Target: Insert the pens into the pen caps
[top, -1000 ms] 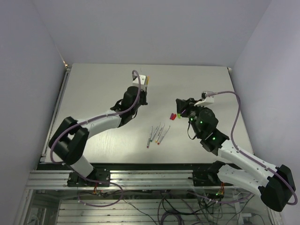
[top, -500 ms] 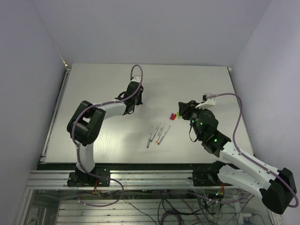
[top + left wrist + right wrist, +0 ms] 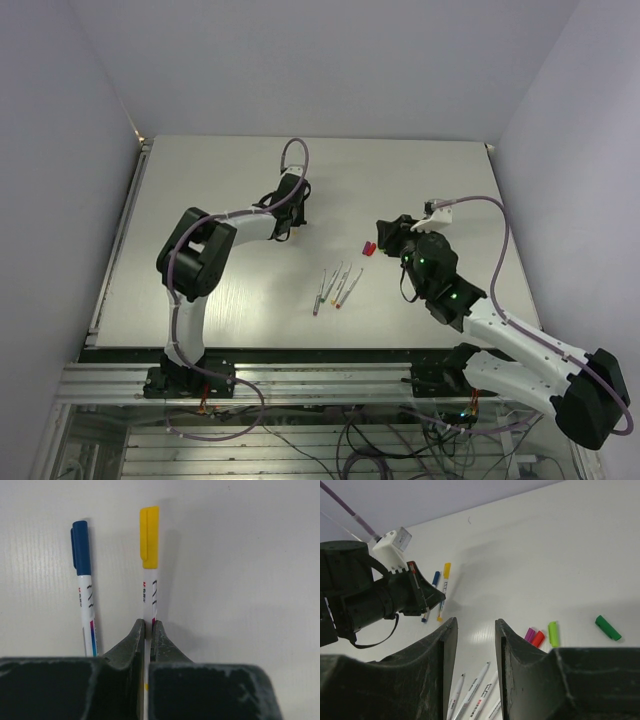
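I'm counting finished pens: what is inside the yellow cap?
A white pen comes out of the yellow cap into the shut left claw. The cap covers its tip, so the tip's colour is hidden.

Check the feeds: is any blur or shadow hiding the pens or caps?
Left wrist: yellow-capped pen and blue-capped pen sharp, with soft shadows beside them. Right wrist: caps crisp, right gripper dark and soft. Top external: even light, loose pens tiny.
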`<action>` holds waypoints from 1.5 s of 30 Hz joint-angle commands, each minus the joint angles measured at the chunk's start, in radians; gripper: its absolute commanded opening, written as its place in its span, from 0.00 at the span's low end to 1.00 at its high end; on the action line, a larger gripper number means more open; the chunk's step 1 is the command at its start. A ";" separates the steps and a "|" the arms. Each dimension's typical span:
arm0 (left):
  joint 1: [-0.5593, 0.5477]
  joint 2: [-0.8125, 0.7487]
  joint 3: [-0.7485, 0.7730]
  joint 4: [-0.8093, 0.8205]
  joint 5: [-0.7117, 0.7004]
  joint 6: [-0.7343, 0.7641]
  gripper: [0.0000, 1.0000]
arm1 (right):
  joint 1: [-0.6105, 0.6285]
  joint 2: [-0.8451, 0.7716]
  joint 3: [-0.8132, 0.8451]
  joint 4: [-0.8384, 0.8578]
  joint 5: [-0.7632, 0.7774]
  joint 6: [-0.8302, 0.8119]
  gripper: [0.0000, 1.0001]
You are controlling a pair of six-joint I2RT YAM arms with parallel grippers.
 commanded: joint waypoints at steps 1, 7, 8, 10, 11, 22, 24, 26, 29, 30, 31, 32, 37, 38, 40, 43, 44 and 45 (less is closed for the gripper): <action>0.011 0.030 0.049 -0.060 -0.045 -0.038 0.07 | 0.002 0.014 -0.004 0.029 -0.005 0.009 0.35; 0.016 0.048 0.073 -0.091 -0.086 -0.056 0.07 | 0.000 0.034 -0.002 0.039 -0.010 0.009 0.35; 0.016 0.051 0.078 -0.094 -0.092 -0.055 0.07 | 0.001 0.036 -0.002 0.041 -0.011 0.008 0.35; 0.019 0.058 0.088 -0.105 -0.105 -0.052 0.07 | 0.001 0.042 -0.002 0.044 -0.011 0.007 0.35; 0.019 0.061 0.095 -0.111 -0.109 -0.049 0.07 | 0.002 0.043 -0.004 0.046 -0.012 0.007 0.35; 0.024 0.089 0.136 -0.145 -0.136 -0.014 0.12 | 0.001 0.053 -0.012 0.065 -0.014 0.002 0.34; 0.023 0.091 0.141 -0.152 -0.137 -0.008 0.17 | 0.001 0.054 -0.013 0.066 -0.011 0.002 0.34; 0.023 0.088 0.143 -0.151 -0.135 -0.007 0.23 | 0.001 0.050 -0.016 0.068 -0.011 0.003 0.34; 0.024 0.079 0.141 -0.146 -0.129 -0.006 0.27 | 0.001 0.046 -0.016 0.069 -0.011 0.002 0.34; 0.023 0.077 0.141 -0.143 -0.125 -0.004 0.29 | 0.001 0.045 -0.017 0.069 -0.011 0.001 0.34; 0.023 0.073 0.141 -0.142 -0.123 -0.004 0.31 | 0.001 0.044 -0.015 0.069 -0.010 0.000 0.34; 0.023 0.070 0.141 -0.141 -0.120 -0.004 0.32 | 0.002 0.044 -0.015 0.069 -0.011 -0.001 0.34; 0.023 0.028 0.130 -0.127 -0.116 0.008 0.37 | 0.001 0.039 -0.014 0.072 -0.010 -0.006 0.34; 0.023 0.020 0.131 -0.125 -0.113 0.012 0.38 | 0.001 0.036 -0.015 0.073 -0.010 -0.008 0.34; 0.023 0.002 0.133 -0.127 -0.113 0.016 0.41 | 0.001 0.034 -0.016 0.077 -0.011 -0.010 0.33; 0.022 -0.030 0.129 -0.131 -0.113 0.018 0.42 | 0.001 0.028 -0.015 0.077 -0.011 -0.014 0.33; 0.022 -0.041 0.126 -0.129 -0.113 0.018 0.43 | 0.001 0.025 -0.013 0.076 -0.010 -0.015 0.33; 0.022 -0.053 0.121 -0.128 -0.112 0.018 0.43 | 0.001 0.023 -0.014 0.076 -0.009 -0.016 0.33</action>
